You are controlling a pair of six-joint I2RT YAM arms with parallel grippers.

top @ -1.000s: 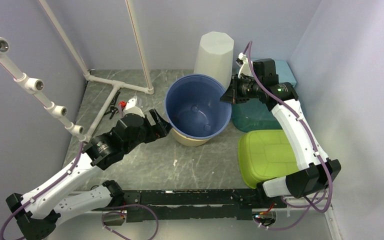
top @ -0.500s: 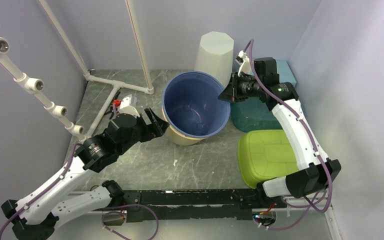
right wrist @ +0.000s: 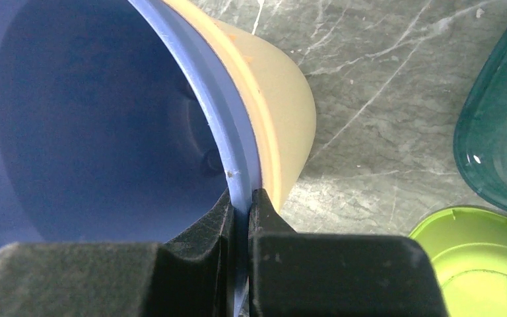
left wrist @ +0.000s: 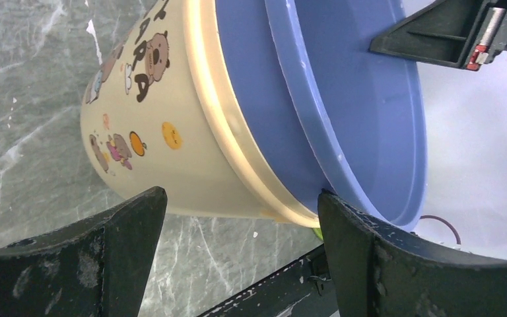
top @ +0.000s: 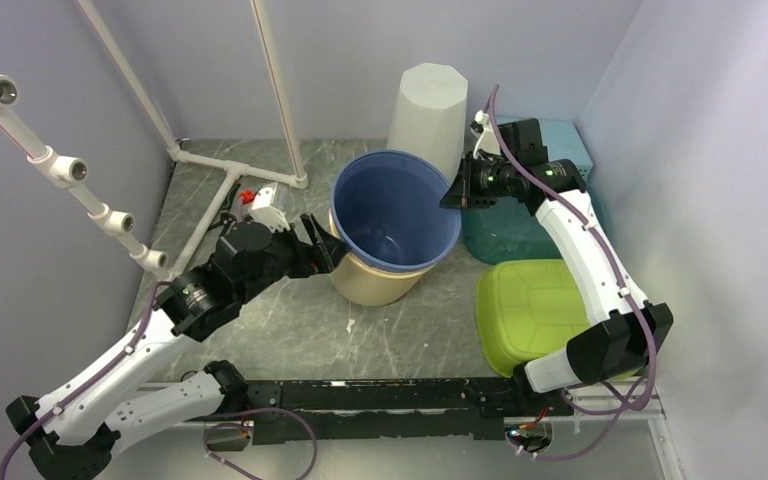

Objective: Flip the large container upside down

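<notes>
Mid-tip, I judge: the right gripper [right wrist: 241, 198] is clamped on the blue rim [right wrist: 234, 148] of the cream cartoon-printed bucket [left wrist: 171, 145], which leans just beyond the left gripper [left wrist: 237, 211], whose fingers are spread and empty; next they should brace its wall and roll it over.

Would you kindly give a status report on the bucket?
Right gripper, jaws shut on bucket rim. Left gripper, jaws open beside it. Bucket tipped, not yet over. White bin behind.

your left hand [top: 318, 250] stands spread wide, its arm stretched forward. your right hand [top: 457, 190] pinches the rim of the large container [top: 390, 210], forearm raised.
</notes>
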